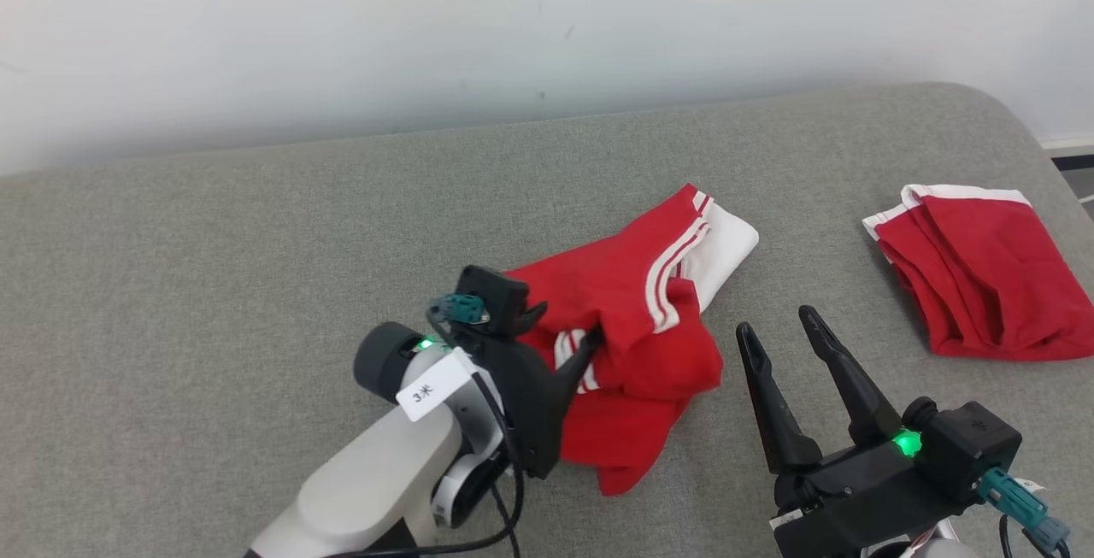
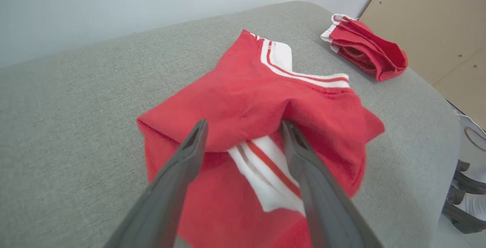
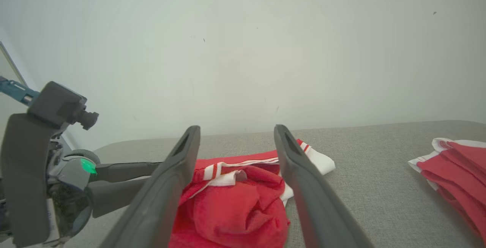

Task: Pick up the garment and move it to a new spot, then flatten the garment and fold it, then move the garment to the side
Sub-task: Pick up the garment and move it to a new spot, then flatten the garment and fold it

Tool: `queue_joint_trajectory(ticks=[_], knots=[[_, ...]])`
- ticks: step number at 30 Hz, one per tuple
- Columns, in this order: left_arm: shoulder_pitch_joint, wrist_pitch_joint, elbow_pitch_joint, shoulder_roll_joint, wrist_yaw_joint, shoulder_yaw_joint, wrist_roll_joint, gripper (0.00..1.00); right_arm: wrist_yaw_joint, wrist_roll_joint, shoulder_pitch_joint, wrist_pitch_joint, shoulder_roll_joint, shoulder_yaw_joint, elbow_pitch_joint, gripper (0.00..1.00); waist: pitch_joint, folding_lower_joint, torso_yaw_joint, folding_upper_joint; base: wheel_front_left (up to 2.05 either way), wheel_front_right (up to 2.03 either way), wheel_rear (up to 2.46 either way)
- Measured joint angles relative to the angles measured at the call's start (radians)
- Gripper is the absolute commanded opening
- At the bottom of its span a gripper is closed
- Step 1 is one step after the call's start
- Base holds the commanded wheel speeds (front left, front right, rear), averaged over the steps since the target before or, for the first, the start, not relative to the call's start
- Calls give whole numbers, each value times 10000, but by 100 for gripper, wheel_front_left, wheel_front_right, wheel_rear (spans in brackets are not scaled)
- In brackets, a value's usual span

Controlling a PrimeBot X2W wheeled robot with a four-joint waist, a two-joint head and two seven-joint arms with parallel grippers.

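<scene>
The garment (image 1: 632, 310) is a red piece with white stripes, lying crumpled in the middle of the grey padded surface (image 1: 256, 242). My left gripper (image 1: 564, 327) is at its left edge, low over the cloth. In the left wrist view the left gripper (image 2: 245, 126) stands open, with its tips in front of and against the garment (image 2: 246, 100). My right gripper (image 1: 776, 323) hovers open and empty just right of the garment. In the right wrist view the right gripper (image 3: 236, 128) frames the bunched garment (image 3: 231, 206).
A second red and white garment (image 1: 983, 276) lies folded at the right end of the surface, near its rounded edge. A white wall (image 1: 513, 28) runs close behind. The grey cloth to the left and in front is bare.
</scene>
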State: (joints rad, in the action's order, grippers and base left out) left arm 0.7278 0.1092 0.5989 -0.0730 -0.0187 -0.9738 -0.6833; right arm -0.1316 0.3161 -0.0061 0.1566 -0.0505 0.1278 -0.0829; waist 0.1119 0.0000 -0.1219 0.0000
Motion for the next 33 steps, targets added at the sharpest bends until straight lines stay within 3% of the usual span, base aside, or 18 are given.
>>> queue_joint_trajectory(ticks=[9,16,23,33], knots=[[280,431,-616,-261,-109,155,-142,100,0,0,106,-23,0,-33,6,100,-121,0,67,1,0,0,0],[1048,1720,-1507,-658,-892,399,-132,100,0,0,137,-21,0,-96,-13,100,-129,0,136,1,0,0,0],[1247,3593,-2853,-662,-1233,-173,-180,100,0,4,160,-6,0,-81,15,100,-128,0,124,1,0,0,0],[1158,4637,-3657,-631,-1396,-974,-107,100,0,161,73,151,2,46,178,100,-12,0,-298,1,0,0,0]])
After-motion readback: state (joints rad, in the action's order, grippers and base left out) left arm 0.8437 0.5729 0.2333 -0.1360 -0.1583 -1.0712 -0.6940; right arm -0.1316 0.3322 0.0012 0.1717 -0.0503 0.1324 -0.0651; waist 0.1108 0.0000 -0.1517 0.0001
